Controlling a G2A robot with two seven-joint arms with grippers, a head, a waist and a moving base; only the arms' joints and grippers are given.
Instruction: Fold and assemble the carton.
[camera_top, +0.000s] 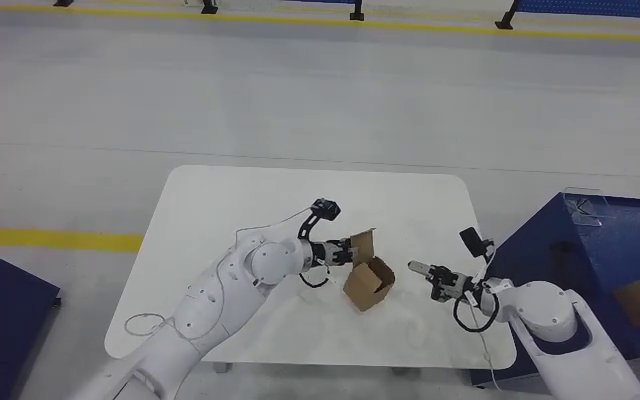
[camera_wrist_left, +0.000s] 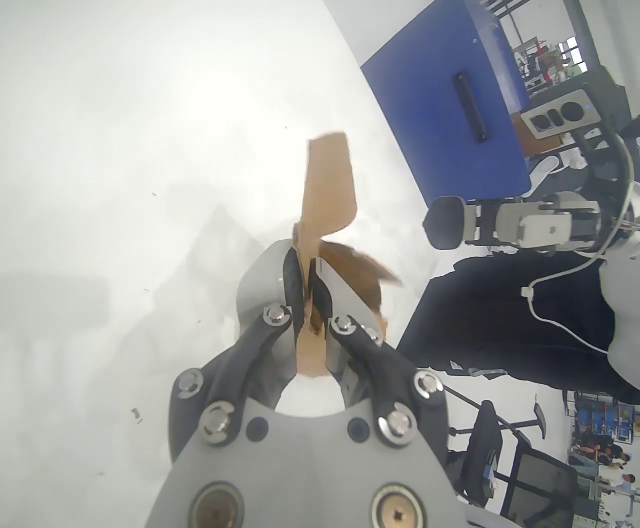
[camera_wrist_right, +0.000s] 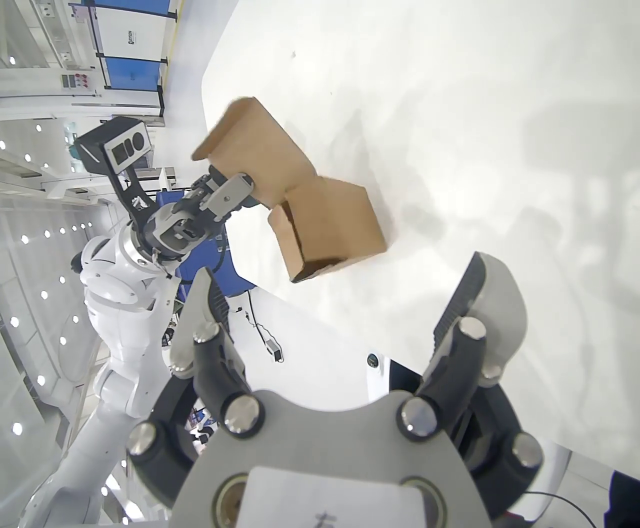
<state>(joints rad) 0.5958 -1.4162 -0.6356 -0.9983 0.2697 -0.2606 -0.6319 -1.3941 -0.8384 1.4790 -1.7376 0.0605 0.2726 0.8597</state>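
Note:
A small brown carton (camera_top: 368, 282) stands near the front middle of the white table (camera_top: 250, 200), its body formed and one large flap (camera_top: 361, 245) raised. My left gripper (camera_top: 345, 252) is shut on that flap's edge; in the left wrist view the cardboard flap (camera_wrist_left: 327, 190) rises from between the closed fingers (camera_wrist_left: 292, 280). My right gripper (camera_top: 418, 268) hovers open a short way to the carton's right, apart from it. The right wrist view shows the carton (camera_wrist_right: 325, 230) beyond my spread fingers (camera_wrist_right: 462, 295), with the left gripper (camera_wrist_right: 235, 192) pinching the flap.
A blue cabinet (camera_top: 580, 250) stands just past the table's right edge. Cables (camera_top: 470, 315) hang from the right arm near the front edge. The table's back and left parts are bare.

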